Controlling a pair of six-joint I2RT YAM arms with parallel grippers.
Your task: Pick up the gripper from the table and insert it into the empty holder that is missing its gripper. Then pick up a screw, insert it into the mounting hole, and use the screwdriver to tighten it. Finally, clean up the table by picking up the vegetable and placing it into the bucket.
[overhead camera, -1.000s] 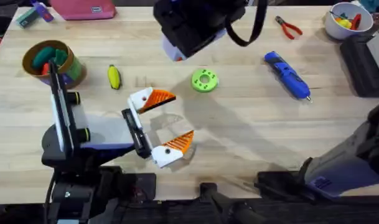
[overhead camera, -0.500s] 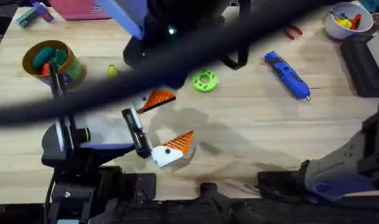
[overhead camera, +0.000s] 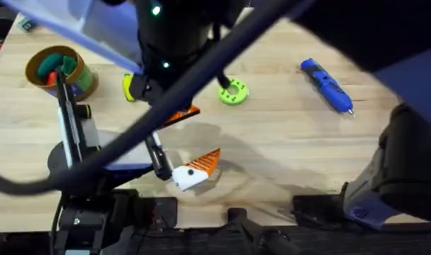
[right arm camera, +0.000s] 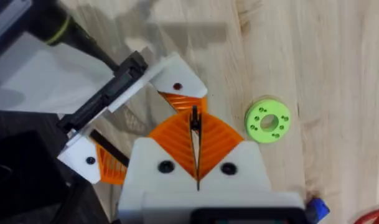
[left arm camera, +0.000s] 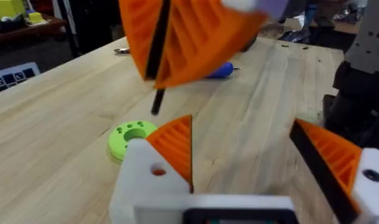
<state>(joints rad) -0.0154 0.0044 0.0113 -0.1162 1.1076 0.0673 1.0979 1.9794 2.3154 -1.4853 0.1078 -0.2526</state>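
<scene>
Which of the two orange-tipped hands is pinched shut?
The right hand, the one above: its orange tips meet around a thin black pin. The left hand has its tips wide apart.

Your left hand point(overhead camera: 185, 142) is held well above the desk, its two orange-tipped fingers point(left arm camera: 177, 146) spread wide apart. Your right arm reaches across under the overhead camera, large and blurred. Its hand point(right arm camera: 195, 146) points down just above the left hand, orange pads pressed together on a thin black piece.
</scene>
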